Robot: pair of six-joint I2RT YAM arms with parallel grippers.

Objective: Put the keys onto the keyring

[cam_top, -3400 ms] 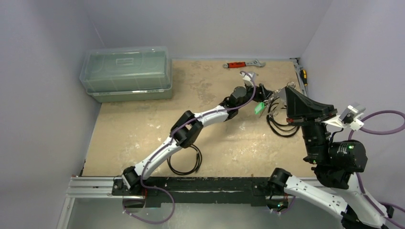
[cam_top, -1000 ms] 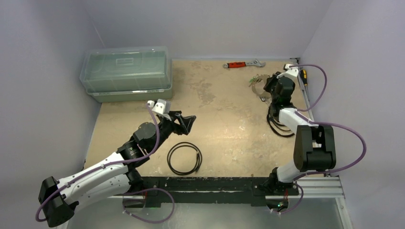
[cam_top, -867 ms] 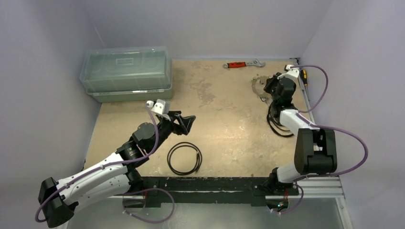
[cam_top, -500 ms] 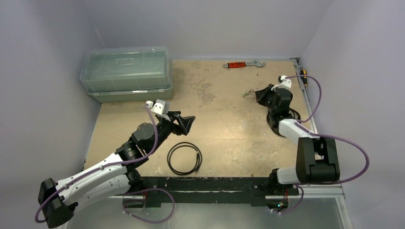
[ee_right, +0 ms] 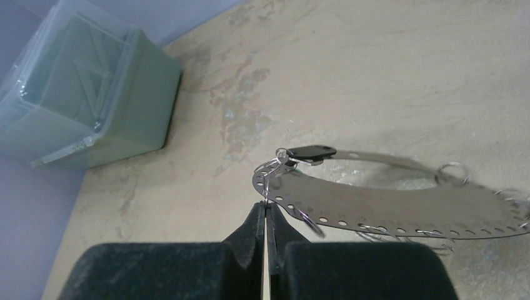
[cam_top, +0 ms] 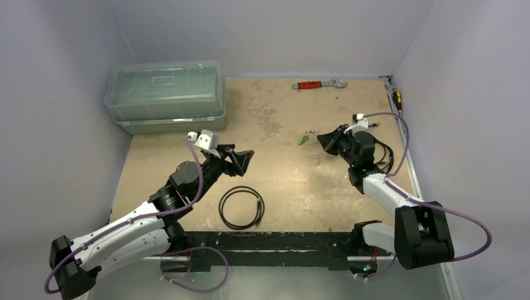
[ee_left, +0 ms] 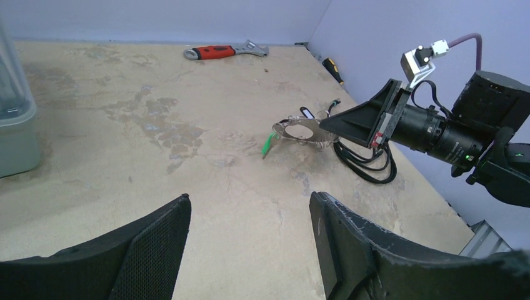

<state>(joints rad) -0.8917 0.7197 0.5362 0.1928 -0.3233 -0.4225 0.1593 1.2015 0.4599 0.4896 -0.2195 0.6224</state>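
Right wrist view is showing the right gripper pinching the keyring, its far end running off-frame, the keys partly hiding behind it; the left gripper is gaping wide.

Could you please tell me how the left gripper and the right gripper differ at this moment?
The left gripper stands wide open and holds nothing; the right gripper is pinched shut on the edge of the keyring. The left gripper is near the black cable coil on the table's left side; the right gripper is on the right side. Both are black and roughly face each other.
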